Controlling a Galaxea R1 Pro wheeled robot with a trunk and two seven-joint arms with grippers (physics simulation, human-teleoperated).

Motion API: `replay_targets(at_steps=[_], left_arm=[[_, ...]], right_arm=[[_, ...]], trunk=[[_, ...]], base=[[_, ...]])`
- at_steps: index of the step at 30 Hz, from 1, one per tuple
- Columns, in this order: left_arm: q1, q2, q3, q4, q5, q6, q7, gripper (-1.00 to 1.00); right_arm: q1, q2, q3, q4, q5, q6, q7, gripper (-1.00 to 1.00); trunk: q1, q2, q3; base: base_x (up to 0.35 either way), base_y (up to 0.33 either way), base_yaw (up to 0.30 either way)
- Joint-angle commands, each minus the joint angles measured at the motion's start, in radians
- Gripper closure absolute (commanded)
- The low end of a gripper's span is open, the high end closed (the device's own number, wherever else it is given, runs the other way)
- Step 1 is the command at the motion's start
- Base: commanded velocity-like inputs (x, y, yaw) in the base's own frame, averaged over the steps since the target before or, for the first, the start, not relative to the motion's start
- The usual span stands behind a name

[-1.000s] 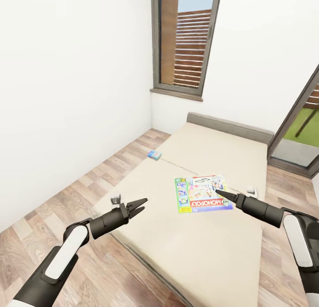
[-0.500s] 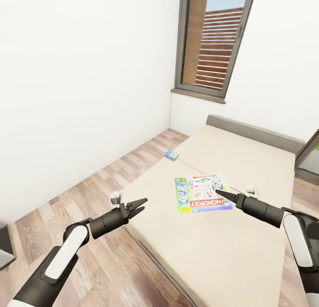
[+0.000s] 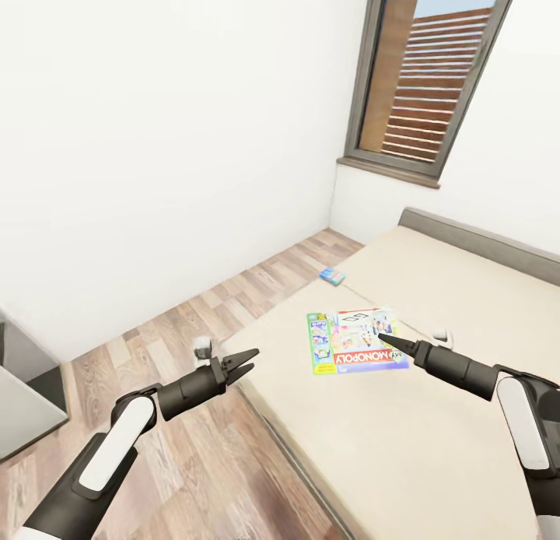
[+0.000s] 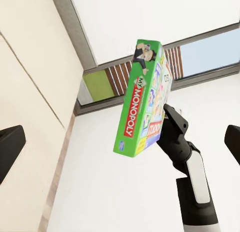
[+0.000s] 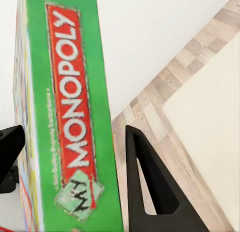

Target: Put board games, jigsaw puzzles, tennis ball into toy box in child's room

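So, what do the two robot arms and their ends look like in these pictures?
Both arms are matte black tubes with a glossy white panel on the forearm. The left pincer has two short, pointed black fingers with notched inner edges. The right pincer tapers into a slim black cone. No cables or markings show.

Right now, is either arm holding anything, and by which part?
The right tool pinches the Monopoly box across its thin edge; the left tool is open and holds nothing.

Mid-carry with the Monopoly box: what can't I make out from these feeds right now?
- Small blue game box, head view: too small to read.
- Monopoly box, right wrist view: cut off by the frame edges; the far finger is partly behind it.
- Left pincer, left wrist view: fingers cut off at the frame edges.
- Bed, head view: cut off at the right and bottom edges.
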Motion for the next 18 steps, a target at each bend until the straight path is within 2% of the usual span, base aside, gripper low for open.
replay_targets(at_steps=[1,18], left_arm=[[-0.001,0.0,-0.001,0.0,0.004,0.004,0.0,-1.0],[-0.001,0.0,-0.002,0.0,0.004,0.004,0.0,-1.0]], right_arm=[[-0.001,0.0,-0.001,-0.001,-0.006,0.008,0.003,1.0],[-0.001,0.0,0.0,-0.001,-0.006,0.008,-0.025,1.0]], trunk=[[0.001,-0.002,-0.002],[0.001,-0.002,-0.002]], base=[[0.0,0.0,0.288],[0.0,0.0,0.291]])
